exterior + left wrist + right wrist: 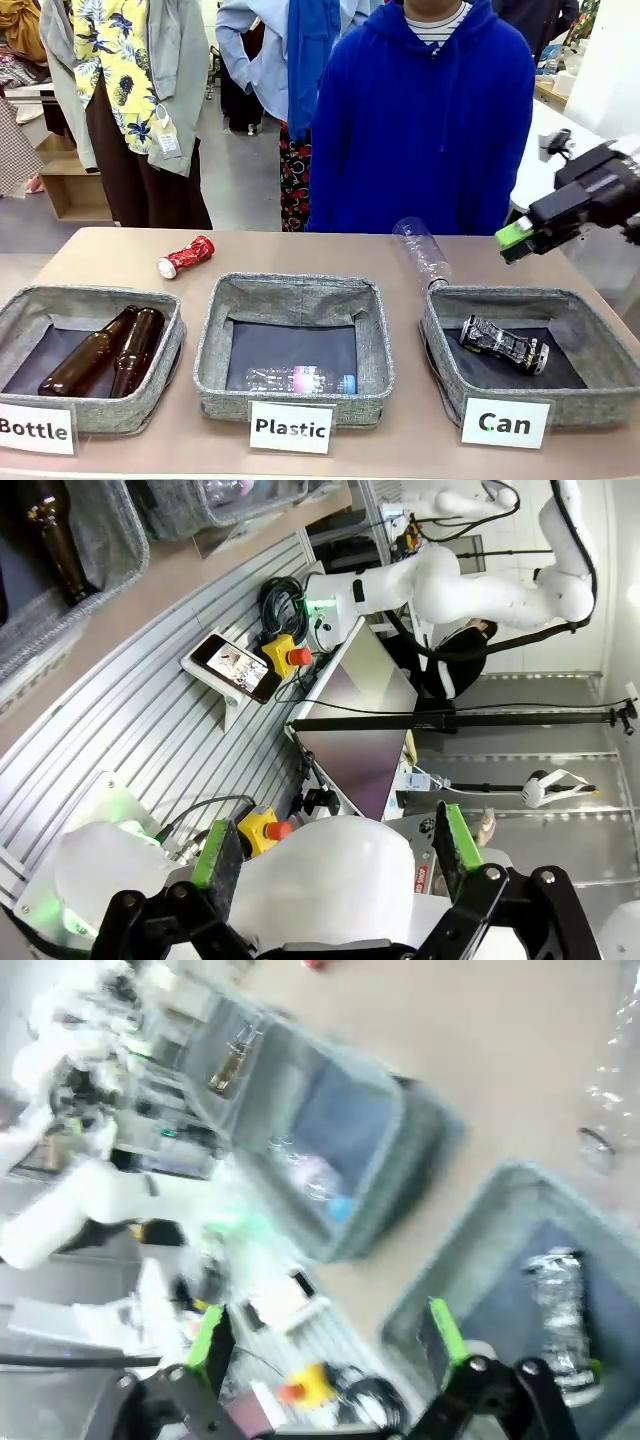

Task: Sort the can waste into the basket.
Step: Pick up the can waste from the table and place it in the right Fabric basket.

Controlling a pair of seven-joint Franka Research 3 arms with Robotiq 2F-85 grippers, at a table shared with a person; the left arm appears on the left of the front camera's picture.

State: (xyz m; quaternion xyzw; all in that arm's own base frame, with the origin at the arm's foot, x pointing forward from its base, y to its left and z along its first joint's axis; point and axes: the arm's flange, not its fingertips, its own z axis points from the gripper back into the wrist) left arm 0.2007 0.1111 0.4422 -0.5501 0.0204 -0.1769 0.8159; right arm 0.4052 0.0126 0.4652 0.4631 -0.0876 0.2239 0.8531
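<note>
A black crushed can [503,344] with silver markings lies inside the grey basket [500,297] labelled "Can" at the right. A shiny red crushed can [186,256] rests on the table at the back left. My right gripper [515,240] hangs above the basket's far right corner, open and holding nothing. Its blurred wrist view looks down past the open right gripper [325,1338] at the black can [560,1305] in the basket [450,1270]. My left gripper [330,855] is open and empty, facing the robot's base.
A clear plastic bottle [420,250] lies on the table just behind the Can basket. The middle "Plastic" basket [295,290] holds another clear bottle. The left "Bottle" basket [90,297] holds two brown bottles. A person in a blue hoodie [420,120] stands at the far side.
</note>
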